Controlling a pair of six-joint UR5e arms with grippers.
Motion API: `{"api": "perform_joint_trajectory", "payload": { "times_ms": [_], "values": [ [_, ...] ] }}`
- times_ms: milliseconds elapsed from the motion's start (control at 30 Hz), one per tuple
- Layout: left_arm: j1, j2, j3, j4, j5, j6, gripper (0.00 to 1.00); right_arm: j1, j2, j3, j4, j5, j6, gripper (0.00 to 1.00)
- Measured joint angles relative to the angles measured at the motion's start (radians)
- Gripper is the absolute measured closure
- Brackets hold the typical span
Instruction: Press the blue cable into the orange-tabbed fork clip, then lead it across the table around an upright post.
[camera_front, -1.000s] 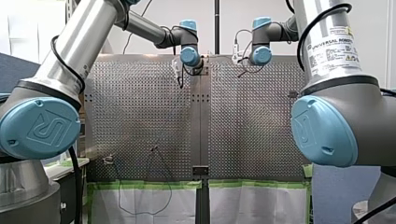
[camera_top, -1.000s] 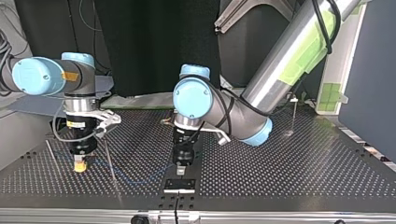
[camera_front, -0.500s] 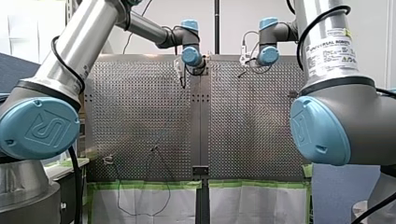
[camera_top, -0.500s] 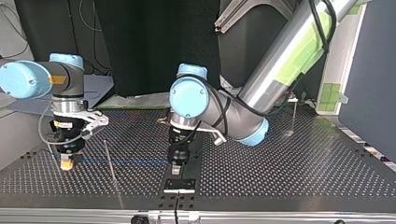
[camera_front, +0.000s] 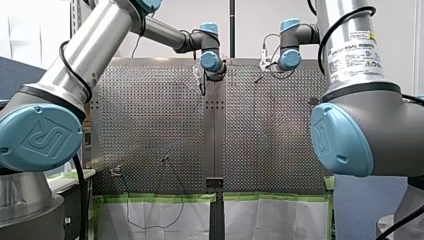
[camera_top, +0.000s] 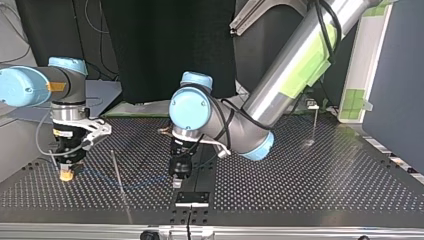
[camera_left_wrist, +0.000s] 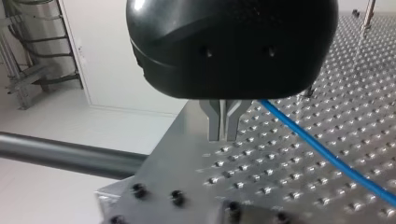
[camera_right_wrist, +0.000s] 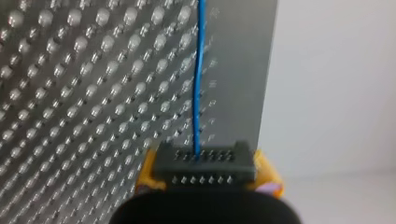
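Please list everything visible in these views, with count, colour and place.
perforated table: one, grey metal, under both arms.
blue cable: one, blue, on the table, running from my right gripper toward my left gripper.
upright posts: two clearly seen, thin metal; one between the grippers, one at the top view's right.
black plate: one, black, at the table's near edge in the top view.
left gripper: one, black, metal fingers shut, cable beside them.
right gripper: one, yellow pads, shut on the blue cable.
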Motion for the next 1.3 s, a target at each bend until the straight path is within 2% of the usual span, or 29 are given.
{"api": "perform_joint_trajectory", "payload": {
  "times_ms": [167,367,800,1133,1300],
  "values": [
    [-0.024,-0.043,0.044,-0.035,-0.003,0.004,1.0,0.001,0.0,0.0,0.0,0.0,0.0,1.0],
    [-0.037,-0.073,0.082,-0.037,-0.002,-0.005,1.0,0.001,0.0,0.0,0.0,0.0,0.0,1.0],
    [-0.039,-0.08,0.081,-0.034,0.0,-0.021,1.0,0.001,0.0,0.0,0.0,0.0,0.0,1.0],
    [-0.044,-0.139,0.08,-0.033,0.008,-0.023,1.0,0.001,0.0,0.0,0.0,0.0,0.0,1.0],
    [-0.044,-0.15,0.079,-0.032,0.007,-0.023,1.0,0.001,0.0,0.0,0.0,0.0,0.0,1.0]
  ]
}}
